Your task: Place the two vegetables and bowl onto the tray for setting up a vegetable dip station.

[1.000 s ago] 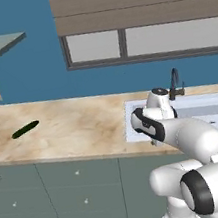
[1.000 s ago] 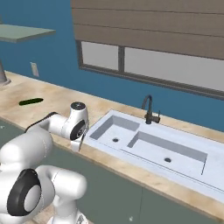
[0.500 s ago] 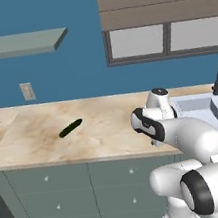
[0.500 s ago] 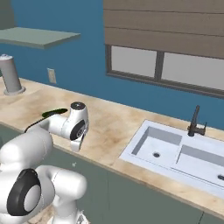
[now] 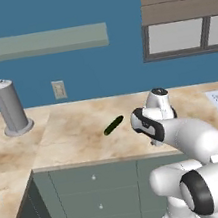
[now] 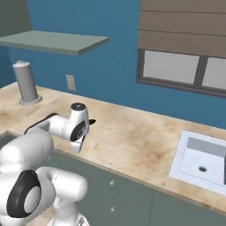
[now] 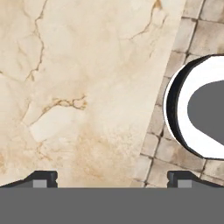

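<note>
Your pincer (image 7: 111, 178) spread wide, empty, hanging over front edge of beige marble counter (image 5: 74, 132). Small dark green elongated vegetable (image 5: 113, 125) lies flat on counter, near the white wrist at its 9 o'clock in left base view. Grey upright cylinder (image 5: 11, 107) far off at 9 o'clock.

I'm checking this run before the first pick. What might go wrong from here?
1. The small dark green elongated vegetable lies loose on the marble counter; being rounded, it may roll when the fingers close.
2. The open gripper hangs over the counter's front edge, not over the vegetable, so closing here would likely grasp nothing.
</note>
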